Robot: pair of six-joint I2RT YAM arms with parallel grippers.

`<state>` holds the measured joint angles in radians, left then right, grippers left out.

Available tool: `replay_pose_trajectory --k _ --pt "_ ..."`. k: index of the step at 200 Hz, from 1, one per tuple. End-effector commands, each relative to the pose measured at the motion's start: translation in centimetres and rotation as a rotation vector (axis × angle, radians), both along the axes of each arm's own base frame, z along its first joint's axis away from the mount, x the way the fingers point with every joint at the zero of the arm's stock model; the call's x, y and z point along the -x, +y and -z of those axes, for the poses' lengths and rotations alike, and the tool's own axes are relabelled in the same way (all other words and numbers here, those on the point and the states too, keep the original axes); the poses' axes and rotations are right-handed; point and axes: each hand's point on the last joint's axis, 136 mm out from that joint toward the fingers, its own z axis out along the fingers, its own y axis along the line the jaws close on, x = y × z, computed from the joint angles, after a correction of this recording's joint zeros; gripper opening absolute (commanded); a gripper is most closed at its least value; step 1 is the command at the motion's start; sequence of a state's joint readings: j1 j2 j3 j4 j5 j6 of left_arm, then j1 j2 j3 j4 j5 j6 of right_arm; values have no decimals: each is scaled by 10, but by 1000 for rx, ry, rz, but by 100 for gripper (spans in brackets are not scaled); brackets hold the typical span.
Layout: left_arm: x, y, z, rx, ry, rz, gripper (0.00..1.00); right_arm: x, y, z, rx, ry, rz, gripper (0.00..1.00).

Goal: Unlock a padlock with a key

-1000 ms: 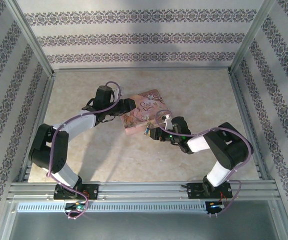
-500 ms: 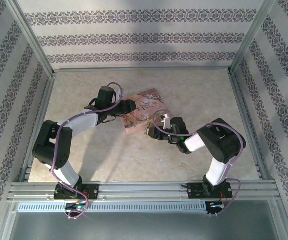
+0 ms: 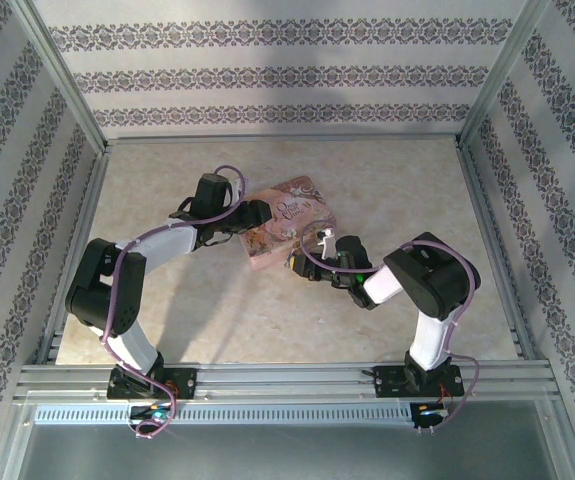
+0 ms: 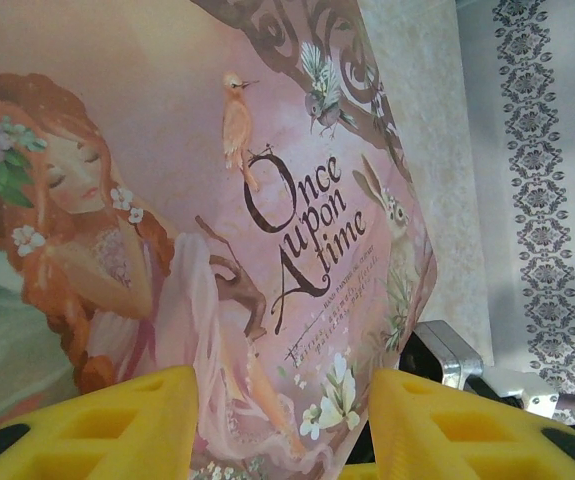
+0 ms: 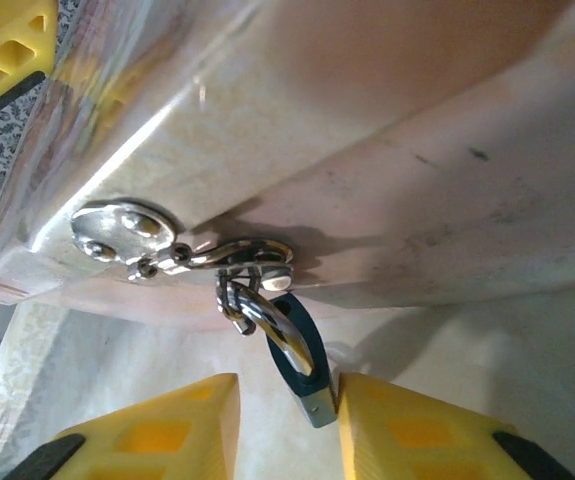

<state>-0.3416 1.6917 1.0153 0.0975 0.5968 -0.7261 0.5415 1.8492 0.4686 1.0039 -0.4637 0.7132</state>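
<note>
Right wrist cam: padlock (image 5: 295, 345) hangs by its silver shackle from hasp (image 5: 252, 255) at the near edge of tin (image 3: 287, 210), blue body dangling into the gap of R gripper (image 5: 287, 385). R jaws part-open, nothing clamped; the blue body touches one finger, the other finger just beside it. Prob lined up this way to pinch the body and steady it, since a dangling lock would swing away from a key. No key I can make out. L gripper (image 4: 282, 378) sits at the tin's left side in top view, jaws part-open w/ lid art btwn them; can't tell if the tips grip the tin. Likely there to hold the tin steady while R works. Unlock step not yet begun, IMO.
</note>
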Motion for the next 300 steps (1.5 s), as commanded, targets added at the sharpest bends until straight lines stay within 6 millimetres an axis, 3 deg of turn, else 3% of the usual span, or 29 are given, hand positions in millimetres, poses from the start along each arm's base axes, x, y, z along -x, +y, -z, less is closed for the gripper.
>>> replay_pose_trajectory --k 1,58,127,154,206,300 --pt "-4 -5 -3 -18 -31 10 48 -2 8 -5 -29 -9 1 28" --pt "-2 0 7 -47 -17 -4 48 -2 -7 -3 -15 14 99 12" --pt "6 8 24 -90 15 -16 48 -3 -28 -1 37 178 279 9" --pt "7 9 28 -97 20 -17 48 6 -38 10 159 288 352 9" --pt "7 8 34 -102 27 -15 48 13 -55 4 439 328 442 6" --pt "5 6 40 -93 29 -17 48 12 -56 3 773 300 511 2"
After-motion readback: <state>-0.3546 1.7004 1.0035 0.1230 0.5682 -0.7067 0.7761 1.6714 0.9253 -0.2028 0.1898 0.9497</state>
